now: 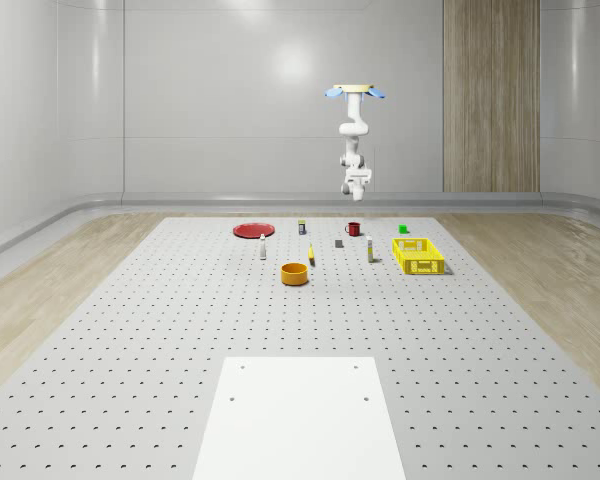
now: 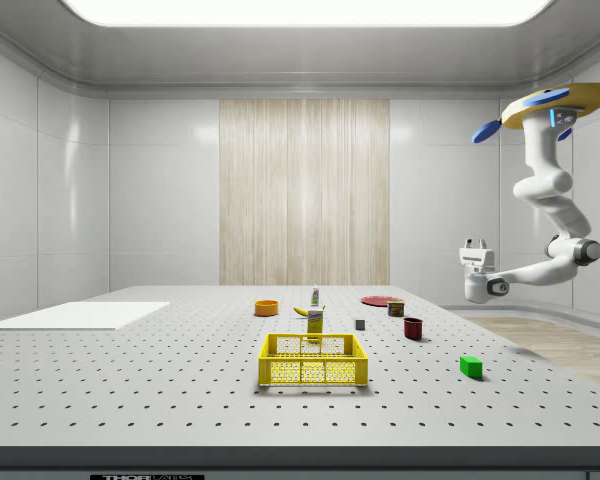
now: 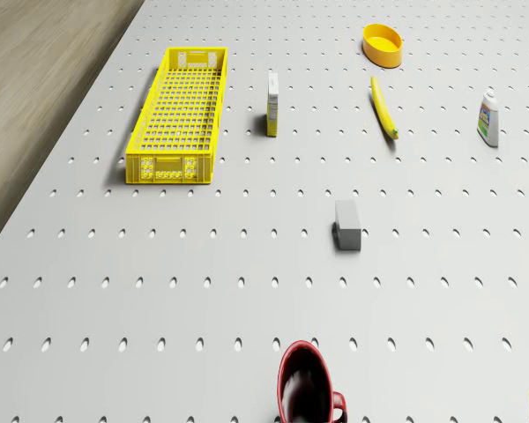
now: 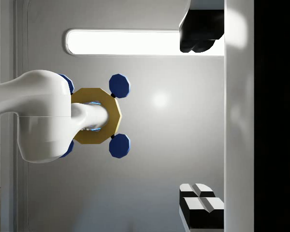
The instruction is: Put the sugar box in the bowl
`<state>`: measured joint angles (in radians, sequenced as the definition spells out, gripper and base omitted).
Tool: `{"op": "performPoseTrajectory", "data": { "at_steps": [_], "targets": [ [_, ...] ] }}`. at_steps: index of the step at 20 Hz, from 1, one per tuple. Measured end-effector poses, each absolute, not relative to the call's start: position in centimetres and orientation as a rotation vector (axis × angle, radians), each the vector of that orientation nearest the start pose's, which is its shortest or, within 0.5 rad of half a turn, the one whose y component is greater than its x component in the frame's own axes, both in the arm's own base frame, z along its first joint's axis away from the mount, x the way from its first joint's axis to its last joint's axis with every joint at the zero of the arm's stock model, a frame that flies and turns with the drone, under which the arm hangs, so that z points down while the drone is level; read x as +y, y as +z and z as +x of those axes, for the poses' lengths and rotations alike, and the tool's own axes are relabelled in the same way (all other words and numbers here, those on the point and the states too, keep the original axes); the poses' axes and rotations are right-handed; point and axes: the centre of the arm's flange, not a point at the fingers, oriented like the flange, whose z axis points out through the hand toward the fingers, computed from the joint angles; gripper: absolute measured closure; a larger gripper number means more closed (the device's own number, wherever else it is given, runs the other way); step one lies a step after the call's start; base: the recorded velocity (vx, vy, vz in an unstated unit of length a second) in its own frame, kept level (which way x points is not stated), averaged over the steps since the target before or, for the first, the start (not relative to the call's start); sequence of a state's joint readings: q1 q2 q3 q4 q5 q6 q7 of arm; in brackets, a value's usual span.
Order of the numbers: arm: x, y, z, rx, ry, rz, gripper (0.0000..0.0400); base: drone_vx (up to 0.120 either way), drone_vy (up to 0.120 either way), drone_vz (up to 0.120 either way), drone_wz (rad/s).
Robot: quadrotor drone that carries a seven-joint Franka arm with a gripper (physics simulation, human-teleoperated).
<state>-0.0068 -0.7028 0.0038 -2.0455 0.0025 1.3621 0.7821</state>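
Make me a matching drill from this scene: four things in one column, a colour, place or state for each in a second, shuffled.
Things:
1. sugar box
2. bowl
3. mug
4. gripper

Descriptions:
A. dark red, with a handle
B. open, held in the air below the drone, which hovers high over the table's far side in the whole-scene view
C. upright beside the yellow crate
D. orange and empty, near the banana

Pairs: 1-C, 2-D, 3-A, 4-B
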Motion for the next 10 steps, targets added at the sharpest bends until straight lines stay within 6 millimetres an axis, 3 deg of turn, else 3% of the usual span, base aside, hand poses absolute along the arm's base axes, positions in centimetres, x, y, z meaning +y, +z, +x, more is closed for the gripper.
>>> {"op": "performPoseTrajectory", "data": {
  "at_steps": [10],
  "targets": [
    [0.01, 69.12, 30.36, 1.198, -0.040, -2.893, 0.0000, 0.120, 0.000, 0.000, 0.000]
  ]
}}
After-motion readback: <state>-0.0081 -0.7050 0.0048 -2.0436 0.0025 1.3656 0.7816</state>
